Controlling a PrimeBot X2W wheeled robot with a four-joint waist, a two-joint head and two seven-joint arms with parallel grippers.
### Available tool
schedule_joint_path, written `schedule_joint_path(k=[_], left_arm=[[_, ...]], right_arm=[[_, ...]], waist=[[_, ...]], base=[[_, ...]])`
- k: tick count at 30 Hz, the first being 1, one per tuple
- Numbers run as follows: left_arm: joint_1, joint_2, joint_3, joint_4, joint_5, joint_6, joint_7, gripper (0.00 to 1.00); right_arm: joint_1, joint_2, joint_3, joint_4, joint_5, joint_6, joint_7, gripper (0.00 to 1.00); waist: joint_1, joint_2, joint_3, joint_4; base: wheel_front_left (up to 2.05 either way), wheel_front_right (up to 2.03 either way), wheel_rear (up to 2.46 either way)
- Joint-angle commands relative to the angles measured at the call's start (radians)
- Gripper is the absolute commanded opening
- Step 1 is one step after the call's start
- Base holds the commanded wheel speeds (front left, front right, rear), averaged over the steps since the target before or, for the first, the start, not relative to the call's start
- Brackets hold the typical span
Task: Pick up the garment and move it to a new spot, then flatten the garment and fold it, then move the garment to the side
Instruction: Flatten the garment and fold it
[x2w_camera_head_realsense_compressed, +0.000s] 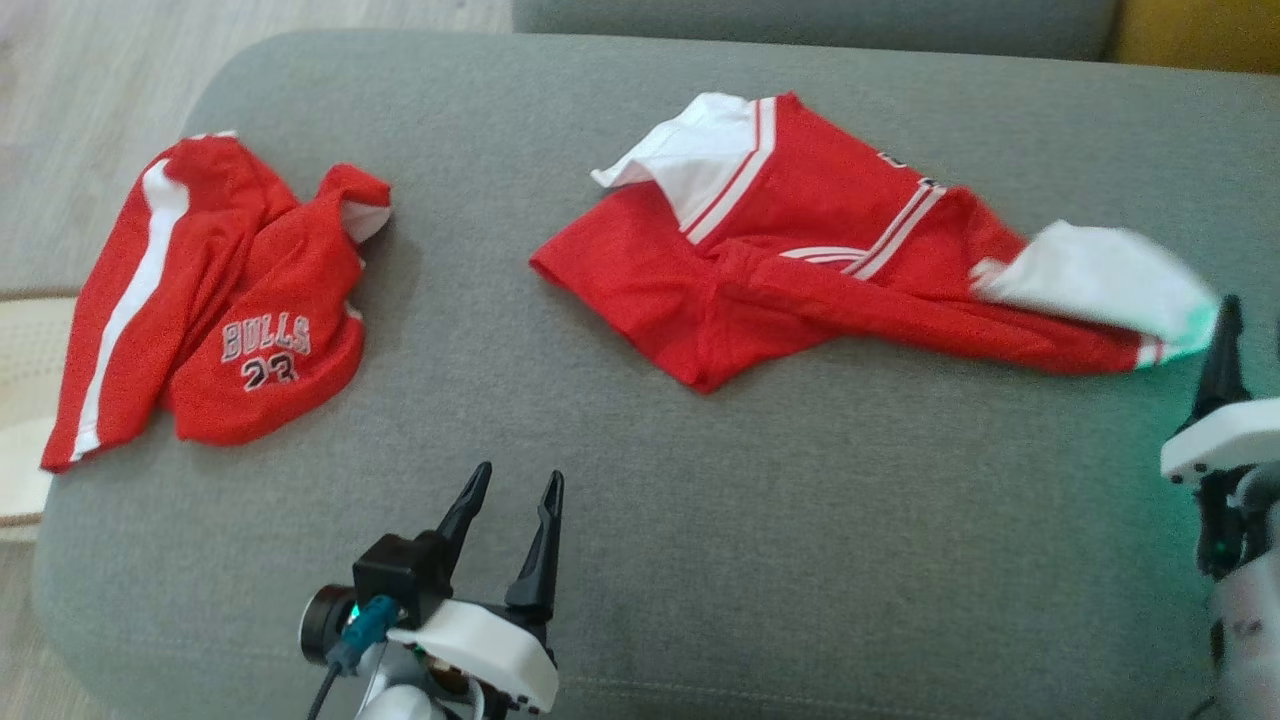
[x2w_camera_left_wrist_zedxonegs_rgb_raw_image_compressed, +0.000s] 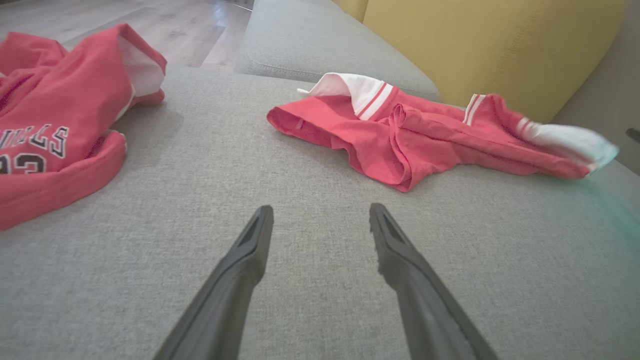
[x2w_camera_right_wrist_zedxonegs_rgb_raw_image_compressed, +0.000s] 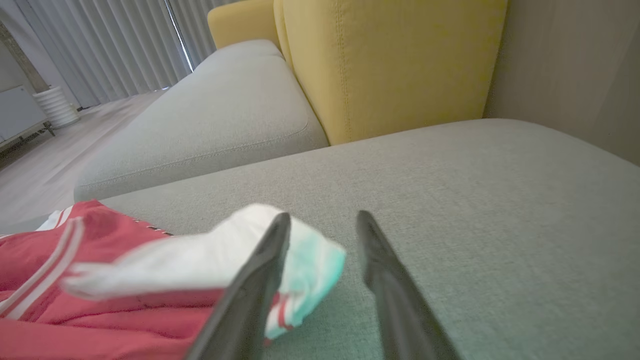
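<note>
The garment (x2w_camera_head_realsense_compressed: 800, 270), red with white trim, lies crumpled on the right half of the grey sofa cushion (x2w_camera_head_realsense_compressed: 700, 520), one white corner (x2w_camera_head_realsense_compressed: 1100, 280) stretched out toward the right edge. That corner looks blurred, so I can't say for sure whether it touches anything. The right gripper (x2w_camera_right_wrist_zedxonegs_rgb_raw_image_compressed: 324, 220) sits just beside it, its fingers parted and the white tip showing in the gap between them; the cloth runs behind one finger (x2w_camera_right_wrist_zedxonegs_rgb_raw_image_compressed: 260, 280). The left gripper (x2w_camera_head_realsense_compressed: 518, 475) hangs over bare cushion near the front, spread wide and empty. Red shorts (x2w_camera_head_realsense_compressed: 220, 300) marked "BULLS 23" lie bunched well apart at the left. A yellow backrest (x2w_camera_right_wrist_zedxonegs_rgb_raw_image_compressed: 390, 65) stands behind.
</note>
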Motion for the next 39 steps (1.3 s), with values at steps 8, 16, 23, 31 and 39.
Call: schedule_joint_path(k=[8, 16, 23, 31, 39], left_arm=[[-0.019, 0.001, 0.039, -0.017, 0.005, -0.004, -0.008, 1.0], [-0.051, 0.001, 0.037, -0.014, -0.007, 0.0, -0.008, 1.0], [-0.19, 0.001, 0.024, 0.016, -0.021, -0.005, -0.008, 1.0], [-0.392, 0.001, 0.024, 0.15, -0.095, -0.039, -0.008, 1.0], [-0.473, 0.001, 0.031, 0.302, -0.146, -0.044, -0.008, 1.0]], right_arm=[[0.149, 0.136, -0.023, -0.336, -0.112, 0.007, -0.007, 1.0], [0.239, 0.189, 0.059, -0.473, -0.108, 0.007, -0.007, 1.0], [0.271, 0.198, 0.159, -0.518, -0.058, 0.007, -0.007, 1.0], [0.246, 0.198, 0.238, -0.527, -0.002, 0.007, -0.007, 1.0], [0.222, 0.198, 0.254, -0.533, 0.021, 0.007, -0.007, 1.0]], waist=[[0.0, 0.0, -0.058, -0.073], [0.0, 0.0, -0.065, -0.141], [0.0, 0.0, -0.013, -0.222], [0.0, 0.0, 0.07, -0.315], [0.0, 0.0, 0.11, -0.362]], base=[[0.0, 0.0, 0.0], [0.0, 0.0, 0.0], [0.0, 0.0, 0.0], [0.0, 0.0, 0.0], [0.0, 0.0, 0.0]])
